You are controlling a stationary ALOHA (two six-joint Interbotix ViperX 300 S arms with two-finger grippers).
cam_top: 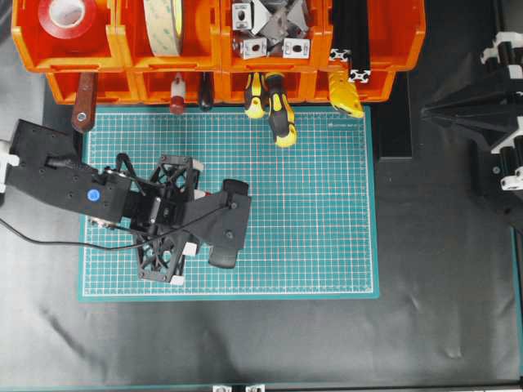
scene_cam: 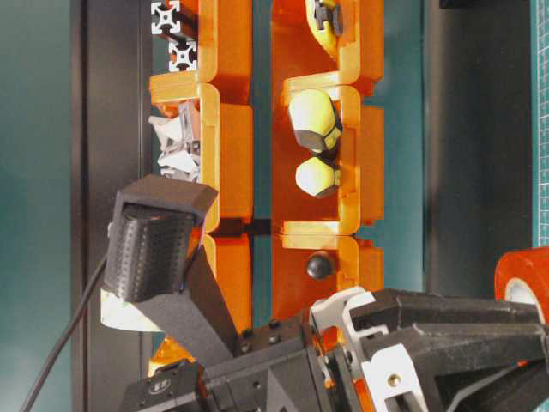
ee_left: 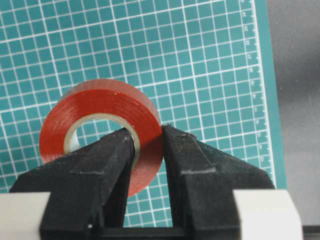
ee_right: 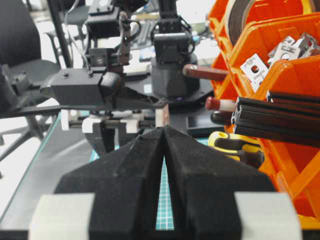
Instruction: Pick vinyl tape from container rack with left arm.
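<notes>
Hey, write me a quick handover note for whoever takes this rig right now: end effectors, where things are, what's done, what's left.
Left end effector: shut on the small glossy red vinyl tape roll, one finger through its core, one outside, pinching the wall, above the green gridded cutting mat.
Right end effector: shut, holding nothing, parked at the right side.
Bright orange plastic container rack: another red tape roll lies in its upper left bin in the overhead view.
Done: tape is out of the rack and held.
Left: probably nothing beyond keeping the grip or setting it down.
</notes>
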